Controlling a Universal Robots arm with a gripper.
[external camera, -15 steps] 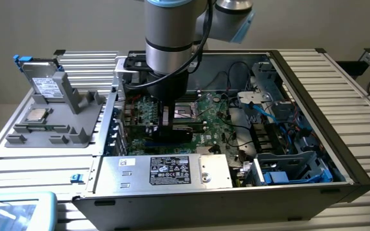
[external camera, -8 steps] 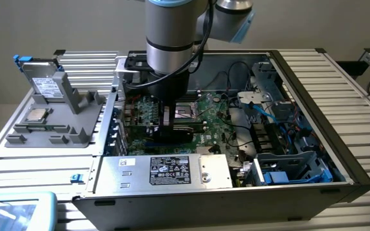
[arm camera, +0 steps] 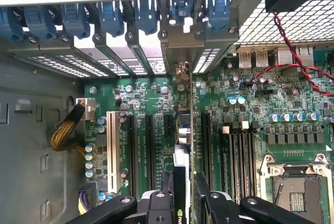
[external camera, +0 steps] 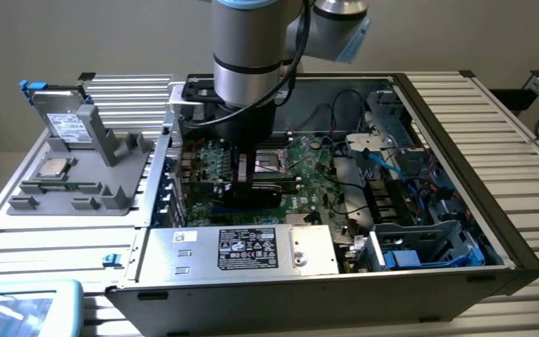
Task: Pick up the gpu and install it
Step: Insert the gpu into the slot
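The two-finger black gripper (arm camera: 183, 185) was closed narrowly on the gpu (arm camera: 180, 156), a small flat green circuit card with a black cooler. The jaws clamped its two faces so that the card stood on edge. This hold probably served to keep the lower edge free to meet a slot. In the exterior view the gripper (external camera: 249, 168) and the gpu (external camera: 267, 188) were low inside the case. The card lay along the long black expansion slots (arm camera: 148, 151) of the green motherboard (arm camera: 151, 93). Its bracket end pointed toward the rear openings under the row of blue plastic latches (arm camera: 112, 18). Whether the edge connector had entered a slot could not be told.

The open dark-grey tower case (external camera: 457, 140), laid on its side, held the motherboard. It also held a silver boxy power supply with a black label (external camera: 241, 249) and a blue-grey drive cage (external camera: 429, 246).

Outside the case, on the exterior view's left, a grey moulded fixture (external camera: 110, 144) carried three parts:
- a silver drive with blue clips (external camera: 64, 123), standing upright
- a square silver processor (external camera: 50, 167)
- a thin green memory stick (external camera: 59, 187)
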